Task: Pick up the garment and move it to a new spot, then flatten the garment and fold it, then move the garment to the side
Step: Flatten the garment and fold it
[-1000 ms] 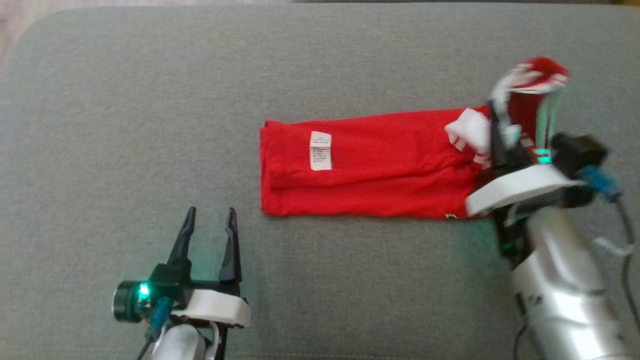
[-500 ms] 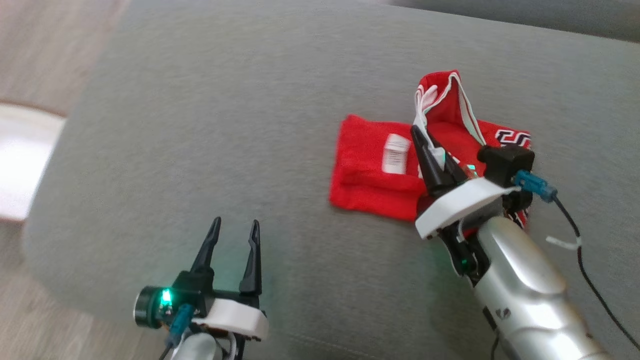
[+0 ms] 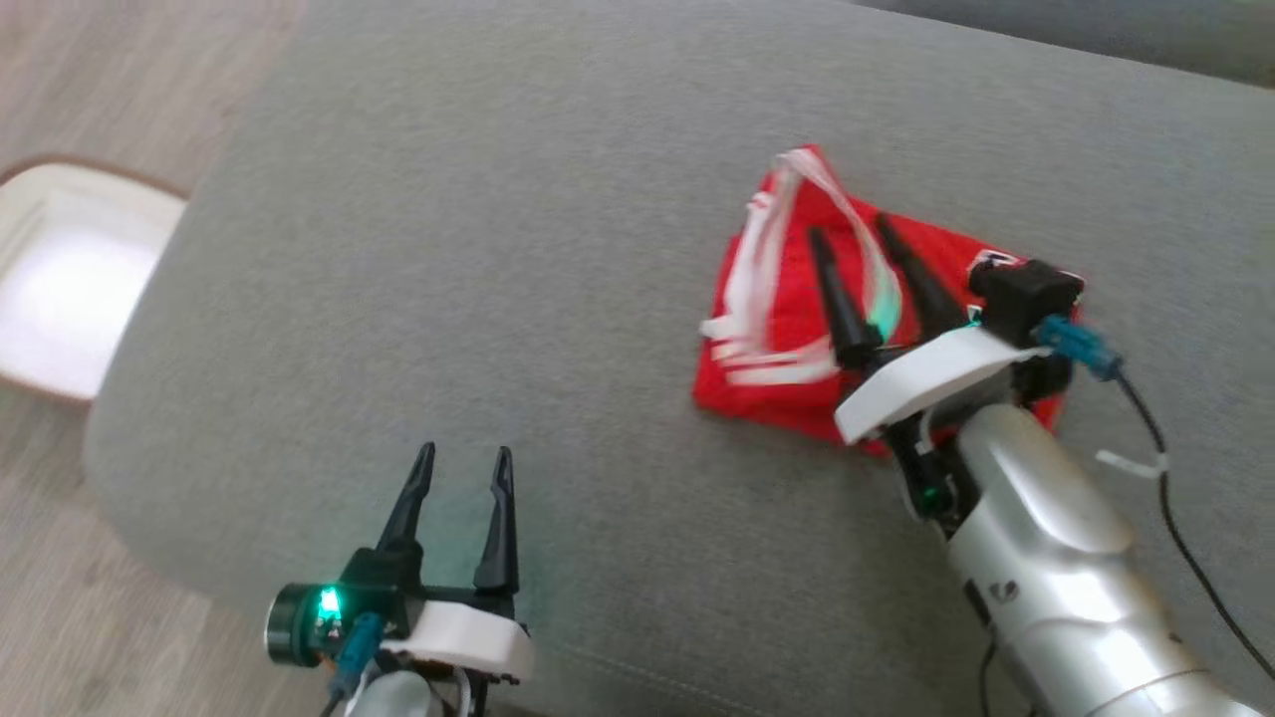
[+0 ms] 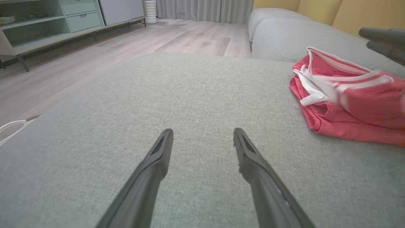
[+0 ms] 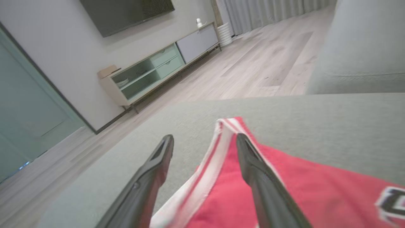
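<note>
The garment [image 3: 772, 396] is lying folded and bunched on the grey sofa [image 3: 498, 249], at about 2 o'clock in the head view. The right gripper [image 3: 852, 231] is hanging over it, its fingers spread wide and gripping nothing, with a striped edge rising between them. The left gripper [image 3: 464, 453], at 7 o'clock, is sitting wide open and empty.
</note>
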Controlling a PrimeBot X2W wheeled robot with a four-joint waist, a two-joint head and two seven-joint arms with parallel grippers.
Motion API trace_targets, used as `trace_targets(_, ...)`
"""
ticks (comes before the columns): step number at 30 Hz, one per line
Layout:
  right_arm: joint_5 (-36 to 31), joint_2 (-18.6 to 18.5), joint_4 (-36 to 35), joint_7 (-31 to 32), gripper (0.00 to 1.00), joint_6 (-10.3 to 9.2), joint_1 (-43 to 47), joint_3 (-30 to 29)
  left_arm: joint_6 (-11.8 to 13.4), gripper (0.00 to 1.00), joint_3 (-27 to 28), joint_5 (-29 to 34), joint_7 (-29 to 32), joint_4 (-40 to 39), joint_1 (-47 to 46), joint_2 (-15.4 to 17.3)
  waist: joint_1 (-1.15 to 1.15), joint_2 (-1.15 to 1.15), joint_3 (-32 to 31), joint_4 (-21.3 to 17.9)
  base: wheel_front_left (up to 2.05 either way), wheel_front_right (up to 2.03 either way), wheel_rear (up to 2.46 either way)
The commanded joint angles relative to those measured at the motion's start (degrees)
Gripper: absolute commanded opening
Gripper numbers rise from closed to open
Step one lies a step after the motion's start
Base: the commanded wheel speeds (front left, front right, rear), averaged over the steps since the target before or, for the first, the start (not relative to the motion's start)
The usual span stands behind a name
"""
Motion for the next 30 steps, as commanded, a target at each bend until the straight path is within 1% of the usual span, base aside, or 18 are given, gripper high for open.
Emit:
trace_targets(1, -2.0, 1.1, -2.2, -0.9, 1.0, -0.05, -1.7, -1.3, 0.2, 1.0, 2.7, 0.5, -0.3, -1.9, -1.5, 0.1, 0.0, 0.0, -0.9, -2.9, 0.0, 0.0, 0.0)
trace_targets(2, -2.0, 1.1, -2.2, -0.9, 1.0, -0.05, -1.7, -1.3, 0.2, 1.0, 2.7, 0.5, -0.3, -1.9, -1.5, 0.1, 0.0, 0.0, -0.9, -2.9, 0.0, 0.0, 0.0)
trace_targets(3, -5.3, 1.1, -4.0, -1.0, 1.0, -0.05, -0.7, -5.5, 0.1, 1.0, 3.3, 0.9, -0.3, -2.0, -1.8, 0.1, 0.0, 0.0, -1.5, -5.2, 0.0, 0.0, 0.0)
trace_targets(5, -8.8, 1.1, -6.2, -1.0, 1.0, -0.05, 1.4, -10.2, 0.0, 1.0, 3.8, 1.4, -0.3, -2.1, -2.3, 0.1, 0.0, 0.0, -2.1, -7.2, 0.0, 0.0, 0.0)
trace_targets(6, -8.8, 1.1, -6.2, -1.0, 1.0, -0.05, 1.4, -10.2, 0.0, 1.0, 3.8, 1.4, -0.3, -2.1, -2.3, 0.1, 0.0, 0.0, -2.1, -7.2, 0.0, 0.0, 0.0)
trace_targets(8, -12.2, 1.1, -8.7, -1.0, 1.0, -0.05, 3.9, -14.6, -0.1, 1.0, 4.3, 1.8, -0.3, -2.1, -2.8, 0.1, 0.0, 0.0, -2.7, -9.0, 0.0, 0.0, 0.0)
trace_targets(10, -16.3, 1.1, -11.6, -1.0, 1.0, -0.05, 6.4, -17.9, -0.3, 1.0, 4.9, 2.3, -0.3, -2.0, -3.3, 0.1, 0.0, 0.0, -3.3, -10.8, 0.0, 0.0, 0.0)
trace_targets(14, -19.0, 1.2, -14.6, -1.1, 1.0, -0.05, 11.5, -22.8, -0.4, 1.0, 6.6, 3.0, -0.3, -1.8, -3.6, 0.1, 0.0, 0.0, -4.3, -13.7, 0.0, 0.0, 0.0)
trace_targets(20, -21.1, 1.2, -14.8, -1.1, 1.0, -0.05, 17.1, -25.3, -0.9, 1.0, 8.3, 3.9, -0.3, -1.1, -2.3, 0.1, 0.0, 0.0, -6.2, -16.1, 0.0, 0.0, 0.0)
trace_targets(23, -21.6, 1.2, -14.1, -1.1, 1.0, -0.05, 19.2, -25.3, -1.0, 1.0, 9.0, 4.2, -0.3, -0.7, -0.9, 0.1, 0.0, 0.0, -7.4, -16.8, 0.0, 0.0, 0.0)
trace_targets(30, -20.3, 1.2, -12.0, -1.1, 1.0, -0.05, 23.3, -23.9, -0.9, 1.0, 10.6, 4.2, -0.3, -0.4, 3.9, 0.1, 0.0, 0.0, -10.2, -18.3, 0.0, 0.0, 0.0)
